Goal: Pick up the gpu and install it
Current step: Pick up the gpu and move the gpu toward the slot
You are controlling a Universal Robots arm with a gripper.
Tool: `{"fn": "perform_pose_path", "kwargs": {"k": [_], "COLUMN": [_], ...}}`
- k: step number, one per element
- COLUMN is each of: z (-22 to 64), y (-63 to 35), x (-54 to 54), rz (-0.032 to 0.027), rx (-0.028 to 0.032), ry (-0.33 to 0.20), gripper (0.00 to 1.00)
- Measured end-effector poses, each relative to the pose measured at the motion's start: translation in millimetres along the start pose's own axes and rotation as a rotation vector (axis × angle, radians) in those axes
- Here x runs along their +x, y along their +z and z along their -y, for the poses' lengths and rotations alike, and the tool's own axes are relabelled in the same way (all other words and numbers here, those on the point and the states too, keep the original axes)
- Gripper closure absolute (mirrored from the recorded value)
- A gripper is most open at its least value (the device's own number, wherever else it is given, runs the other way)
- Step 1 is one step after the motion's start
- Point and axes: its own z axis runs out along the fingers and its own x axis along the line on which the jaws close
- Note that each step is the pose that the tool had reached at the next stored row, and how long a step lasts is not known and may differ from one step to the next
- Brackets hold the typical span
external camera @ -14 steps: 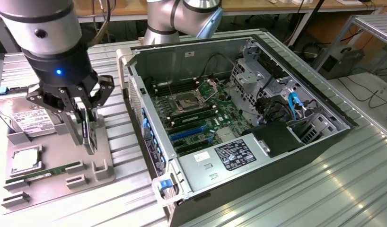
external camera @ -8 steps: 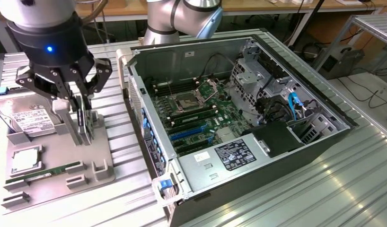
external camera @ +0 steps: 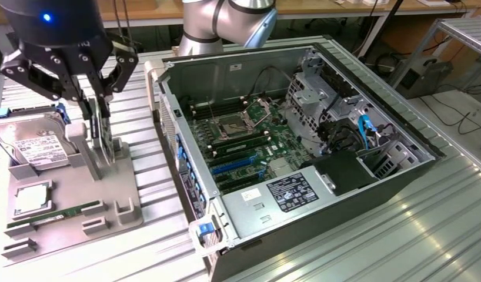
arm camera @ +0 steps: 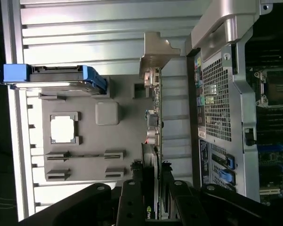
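Note:
The gpu (external camera: 106, 150) hangs on edge above the grey holder tray (external camera: 76, 188), at the exterior view's left. My gripper (external camera: 97, 114) holds it from above, and its two black fingers (arm camera: 132, 197) sit against either side of the card's top edge, shut on it. In the wrist view the gpu (arm camera: 153, 127) shows edge-on, with its silver end bracket (arm camera: 155, 52) at the far end and my gripper (arm camera: 151, 188) clamped on the near end. The card has been lifted out of its slot. The open computer case (external camera: 303, 147) lies beside the tray, its motherboard (external camera: 240, 141) and blue expansion slots (external camera: 233, 161) exposed.
On the same tray are a silver hard drive (external camera: 33, 144) with a white label, a square processor chip (external camera: 33, 198) and a narrow green memory stick (external camera: 56, 216). The case's rear panel (arm camera: 216, 94) stands close beside the tray. The table is ribbed metal (external camera: 381, 235).

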Motion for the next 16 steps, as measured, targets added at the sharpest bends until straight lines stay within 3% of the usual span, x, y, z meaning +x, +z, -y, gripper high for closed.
{"fn": "perform_pose_path", "kwargs": {"k": [5, 10, 14, 16], "z": [5.2, 10.3, 14.4, 14.9], "y": [-27.8, -53.9, -75.7, -78.6], "x": [-8.7, -26.0, -60.6, -70.3], "rz": [-0.0003, -0.0032, -0.0114, -0.0144], "rx": [-0.0017, -0.0054, -0.013, -0.0151], "ry": [-0.001, -0.001, 0.0, 0.0], "gripper": [0.74, 0.74, 0.74, 0.74]}}
